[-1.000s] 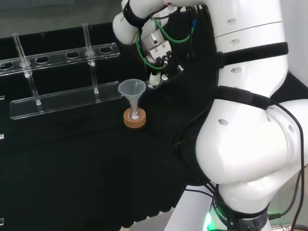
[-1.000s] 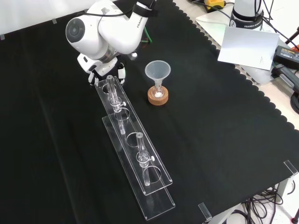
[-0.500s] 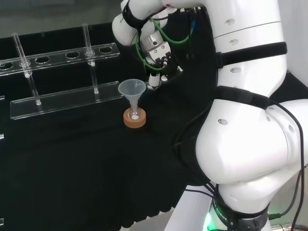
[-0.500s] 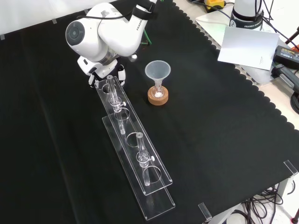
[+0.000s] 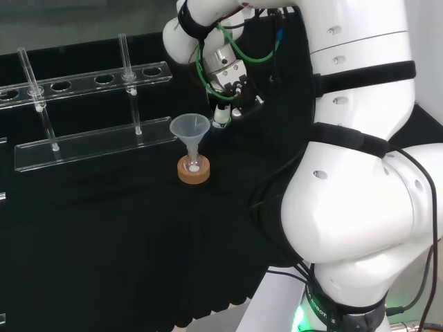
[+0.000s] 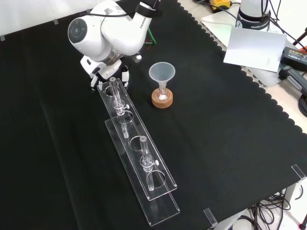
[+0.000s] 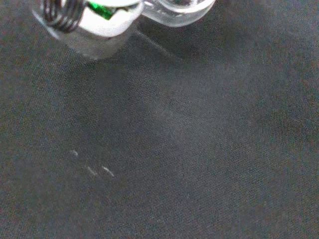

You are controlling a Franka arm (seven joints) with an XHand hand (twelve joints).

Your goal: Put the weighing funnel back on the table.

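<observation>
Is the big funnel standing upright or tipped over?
Upright: the funnel stands mouth up, its stem in the small flask on the cork ring.

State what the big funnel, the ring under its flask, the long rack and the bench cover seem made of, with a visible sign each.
Funnel: translucent plastic or glass, milky yet see-through. Ring: probably cork, tan and matt. Rack: clear acrylic, perhaps glass, transparent plates with bright edges. Bench cover: black woven cloth, matt, with a scalloped edge.
</observation>
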